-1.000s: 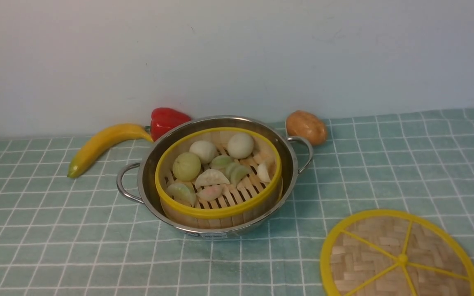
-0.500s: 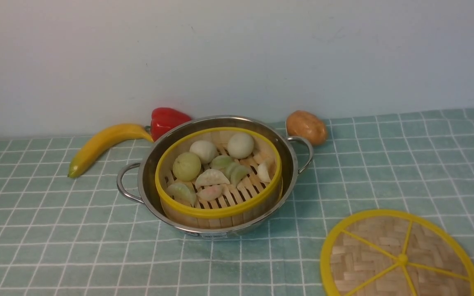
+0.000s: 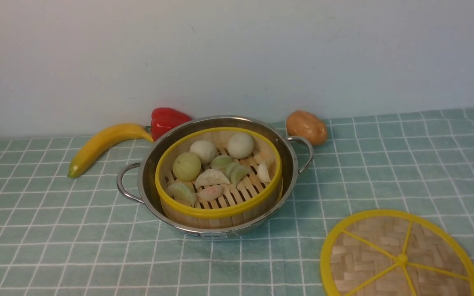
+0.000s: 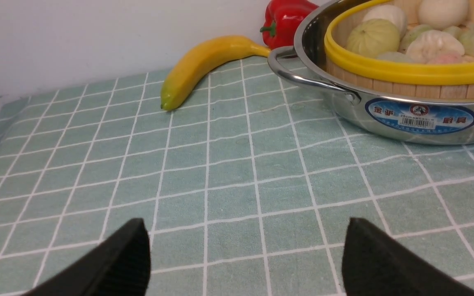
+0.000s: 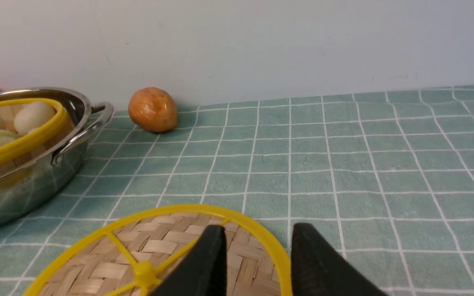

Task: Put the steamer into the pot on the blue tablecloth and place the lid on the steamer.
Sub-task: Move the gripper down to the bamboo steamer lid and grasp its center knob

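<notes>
We see the steamer already seated inside the pot, its yellow rim standing a little above the steel edge and a narrow gap showing between the two all round. Pale dumplings and buns lie on its slatted floor. The pot rests on the blue tablecloth, roughly in the middle of the front view, with one loop handle toward 8 o'clock and the other toward 2 o'clock. The lid is not on the steamer: it lies flat on the cloth at about 4 o'clock from the pot and clear of it, spokes and hub facing up, its near edge cut off by the frame. Along the wall, a banana lies at 10 o'clock from the pot, a red pepper at 11 o'clock just behind the rim, and a potato at 2 o'clock beside the far handle. Neither arm shows in the front view. From the wrist cameras, the left gripper has its jaws spread wide over bare cloth with nothing between them, the pot well off to one side. The right gripper sits over the lid's edge with its jaws partly apart, the yellow rim showing through the gap. It grips nothing that we can see, though we cannot tell whether the tips touch the weave.
</notes>
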Controlling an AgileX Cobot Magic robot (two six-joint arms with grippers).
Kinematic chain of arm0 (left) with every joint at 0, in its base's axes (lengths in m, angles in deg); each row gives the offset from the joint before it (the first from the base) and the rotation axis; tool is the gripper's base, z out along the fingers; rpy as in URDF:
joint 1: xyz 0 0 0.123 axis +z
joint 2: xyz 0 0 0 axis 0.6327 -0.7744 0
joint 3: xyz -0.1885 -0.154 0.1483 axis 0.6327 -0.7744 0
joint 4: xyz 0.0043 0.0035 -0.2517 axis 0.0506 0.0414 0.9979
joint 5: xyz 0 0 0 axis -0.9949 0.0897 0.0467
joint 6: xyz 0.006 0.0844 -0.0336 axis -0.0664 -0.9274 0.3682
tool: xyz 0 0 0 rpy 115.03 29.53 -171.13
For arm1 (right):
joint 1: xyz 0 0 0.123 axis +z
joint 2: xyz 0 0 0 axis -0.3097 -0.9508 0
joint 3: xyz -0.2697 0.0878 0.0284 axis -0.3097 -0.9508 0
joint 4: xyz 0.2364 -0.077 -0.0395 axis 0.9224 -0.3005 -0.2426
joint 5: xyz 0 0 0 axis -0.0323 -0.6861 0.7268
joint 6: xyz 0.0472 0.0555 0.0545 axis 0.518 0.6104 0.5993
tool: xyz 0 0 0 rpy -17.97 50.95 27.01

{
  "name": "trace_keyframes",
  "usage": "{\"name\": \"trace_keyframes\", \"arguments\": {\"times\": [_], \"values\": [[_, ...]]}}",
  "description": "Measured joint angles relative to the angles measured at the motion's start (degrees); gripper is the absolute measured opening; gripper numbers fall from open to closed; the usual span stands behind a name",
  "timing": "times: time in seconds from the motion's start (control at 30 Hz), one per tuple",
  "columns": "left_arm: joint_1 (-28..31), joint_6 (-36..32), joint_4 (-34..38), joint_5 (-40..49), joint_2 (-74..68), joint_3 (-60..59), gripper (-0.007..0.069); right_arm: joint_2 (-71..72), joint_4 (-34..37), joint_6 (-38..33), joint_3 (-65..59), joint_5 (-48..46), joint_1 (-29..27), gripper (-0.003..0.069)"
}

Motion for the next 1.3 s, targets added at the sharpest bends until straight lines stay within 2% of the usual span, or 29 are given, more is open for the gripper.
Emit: {"name": "trace_keyframes", "arguments": {"times": [0.27,0.47,0.6,0.8,0.93,1.03,1.17,1.23,1.27,1.3], "values": [[0.0,-0.38,0.0,0.0,0.0,0.0,0.0578,0.0,1.05,1.44,0.34,1.39,0.0,0.0243],[0.0,-0.38,0.0,-0.04,0.0,0.0,0.0578,0.11,4.1,2.59,12.19,-1.22,0.0,0.0243],[0.0,-0.38,0.0,-0.04,0.0,0.0,0.0578,0.22,8.08,2.59,21.02,-4.32,0.0,0.0243],[0.0,-0.38,0.0,-0.04,0.0,0.0,0.0578,0.22,14.32,2.69,23.0,-1.41,0.0,0.0243],[0.0,-0.38,0.0,-0.04,0.0,0.0,0.0578,0.15,15.62,2.63,25.19,-9.33,0.0,0.0243],[0.0,-0.38,0.0,-0.04,0.0,0.0,0.0578,-6.01,12.34,-2.38,30.93,-27.26,0.0,0.0243],[0.0,-0.38,0.0,-0.04,0.0,0.0,0.0578,-19.37,9.35,-13.7,37.32,-42.96,0.0,0.0243],[0.0,-0.38,0.0,-0.04,0.0,0.0,0.0578,-28.13,9.58,-20.28,39.99,-44.7,0.0,0.0243],[0.0,-0.38,0.0,-0.04,0.0,0.0,0.0578,-28.95,9.71,-20.28,40.22,-44.7,0.0,0.0243],[0.0,-0.38,0.0,-0.04,0.0,0.0,0.0578,-34.68,11.23,-23.96,41.66,-43.75,0.0,0.0243]]}}
